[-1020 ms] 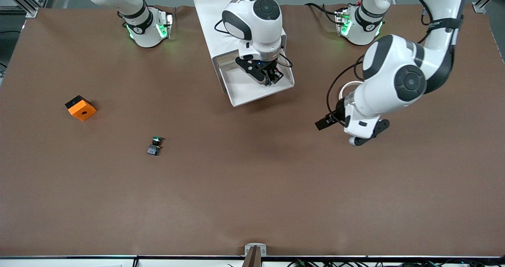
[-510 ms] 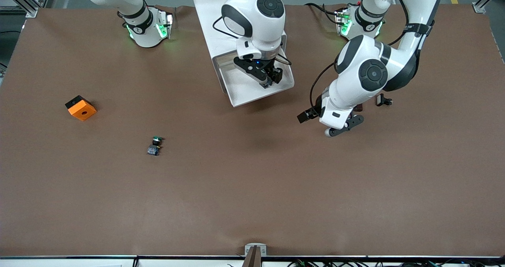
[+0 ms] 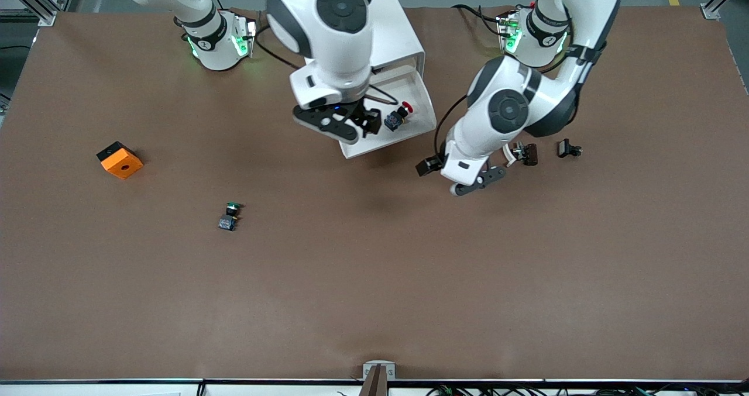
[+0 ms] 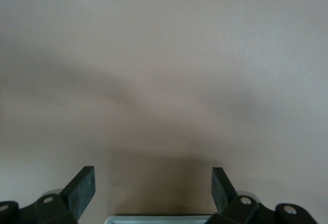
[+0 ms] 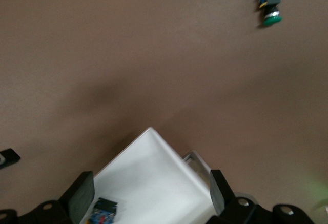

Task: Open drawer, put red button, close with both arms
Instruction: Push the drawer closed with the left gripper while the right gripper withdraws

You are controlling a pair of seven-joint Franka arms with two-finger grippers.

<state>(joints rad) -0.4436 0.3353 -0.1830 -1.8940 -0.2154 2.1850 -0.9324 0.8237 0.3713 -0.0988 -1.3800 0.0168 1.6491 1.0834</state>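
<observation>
The drawer (image 3: 389, 124) stands pulled out of the cabinet (image 3: 392, 39) with the red button (image 3: 399, 115) lying inside, so only closing remains: the right gripper (image 3: 366, 124) hangs released over the drawer's edge, and the left gripper (image 3: 462, 179), fingers spread and empty, hovers over the desk (image 3: 374, 279) beside it.

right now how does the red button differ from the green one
The red button has a red cap and lies inside the open drawer; the green button has a green cap and sits on the bare table, nearer the front camera and toward the right arm's end. Both share a dark, blocky body with blue on it.
</observation>
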